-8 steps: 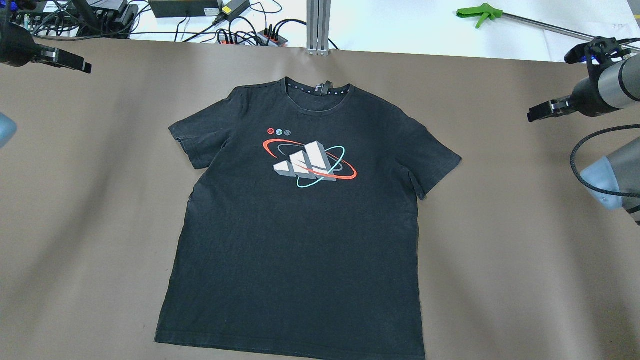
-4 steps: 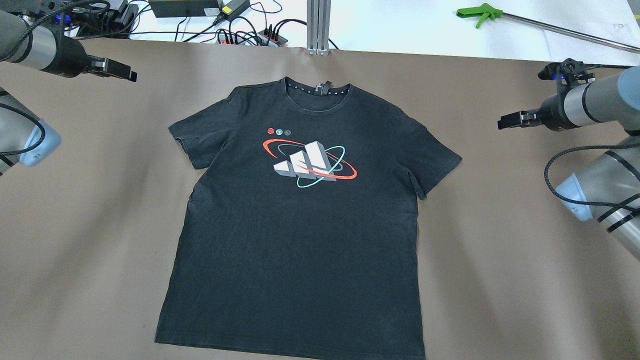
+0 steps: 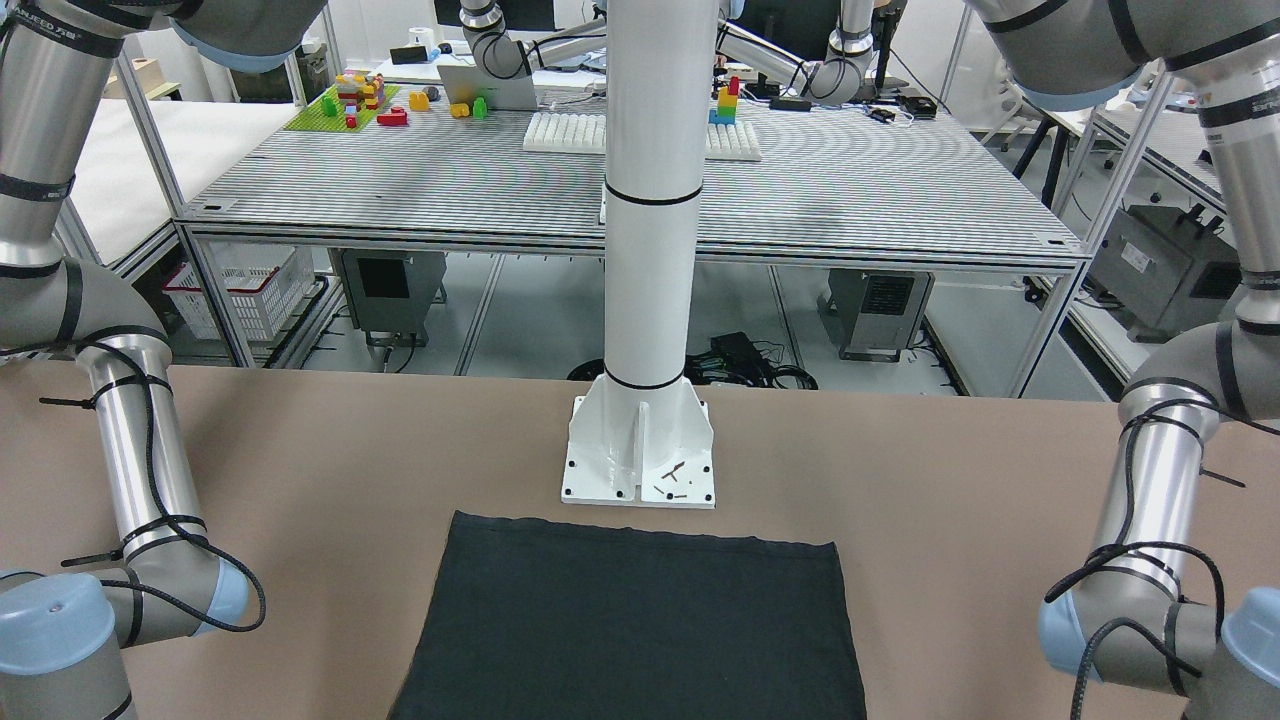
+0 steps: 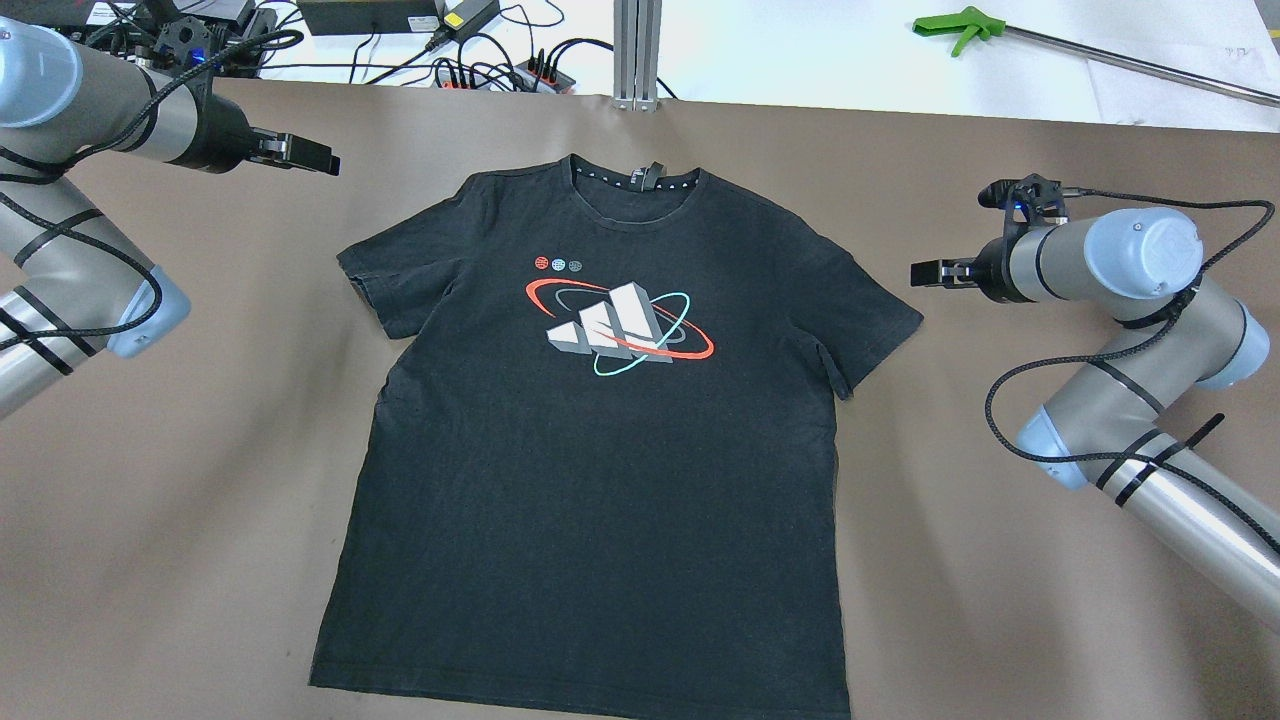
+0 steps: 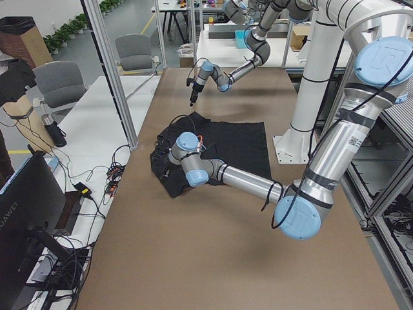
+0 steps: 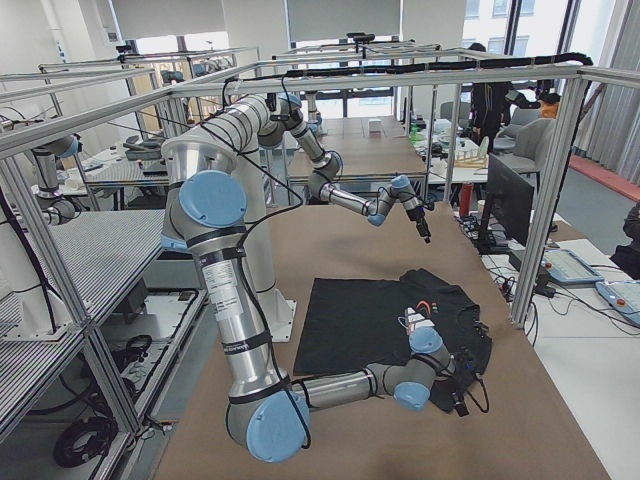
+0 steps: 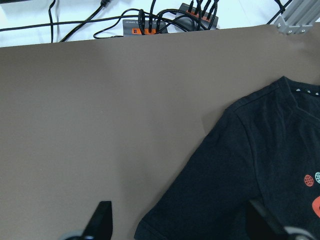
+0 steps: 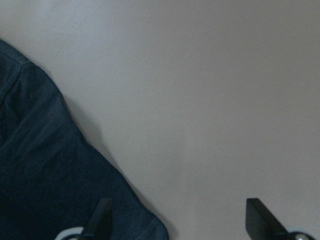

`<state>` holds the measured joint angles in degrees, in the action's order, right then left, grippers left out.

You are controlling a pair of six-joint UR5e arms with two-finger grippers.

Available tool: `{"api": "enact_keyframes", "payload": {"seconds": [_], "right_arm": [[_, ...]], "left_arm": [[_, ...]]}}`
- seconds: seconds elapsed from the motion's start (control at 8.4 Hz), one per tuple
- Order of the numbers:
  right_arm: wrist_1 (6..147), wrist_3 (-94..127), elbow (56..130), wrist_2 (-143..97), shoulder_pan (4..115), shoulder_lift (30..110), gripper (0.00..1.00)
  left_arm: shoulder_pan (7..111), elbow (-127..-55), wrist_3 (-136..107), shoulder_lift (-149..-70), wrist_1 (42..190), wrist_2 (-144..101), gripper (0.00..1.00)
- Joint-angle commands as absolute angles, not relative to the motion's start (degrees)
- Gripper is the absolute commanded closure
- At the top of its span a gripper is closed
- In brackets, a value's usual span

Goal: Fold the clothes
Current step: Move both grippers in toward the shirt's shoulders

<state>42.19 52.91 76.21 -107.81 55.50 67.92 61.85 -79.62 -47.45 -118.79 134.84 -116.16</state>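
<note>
The clothes are a black T-shirt (image 4: 600,450) with a red, grey and teal chest print, lying flat and face up, collar toward the far edge. Its hem (image 3: 630,620) shows in the front-facing view. My left gripper (image 4: 315,158) hovers open over bare table, left of the shirt's shoulder; the left wrist view shows that shoulder and sleeve (image 7: 250,175) between the spread fingers. My right gripper (image 4: 925,272) hovers open just beyond the other sleeve's cuff, and the edge of that sleeve (image 8: 45,170) fills the lower left of the right wrist view. Neither gripper holds anything.
Brown sheet (image 4: 150,500) covers the table. The white pillar's base plate (image 3: 638,455) stands just behind the hem. Cables and power strips (image 4: 500,70), an aluminium post (image 4: 636,50) and a green-handled tool (image 4: 960,28) lie beyond the far edge.
Both arms have swung inward toward the shirt: the left gripper moved right and slightly down, the right gripper moved left and down to the sleeve. The shirt has not moved.
</note>
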Motion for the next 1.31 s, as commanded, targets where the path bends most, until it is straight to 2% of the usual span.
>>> {"api": "enact_keyframes", "payload": {"seconds": [0.0, 0.36, 1.19], "right_arm": [[42.1, 53.4, 74.3, -107.1, 54.2, 66.6, 0.06], [34.2, 55.9, 66.8, -103.7, 51.2, 64.5, 0.06], [35.0, 56.1, 68.8, -103.9, 50.9, 64.5, 0.06]], "left_arm": [[61.8, -79.4, -47.5, -119.7, 134.7, -116.0, 0.06], [61.8, -78.7, -47.5, -120.3, 134.7, -115.8, 0.06], [61.8, -78.7, -47.5, -120.3, 134.6, -115.7, 0.06]]}}
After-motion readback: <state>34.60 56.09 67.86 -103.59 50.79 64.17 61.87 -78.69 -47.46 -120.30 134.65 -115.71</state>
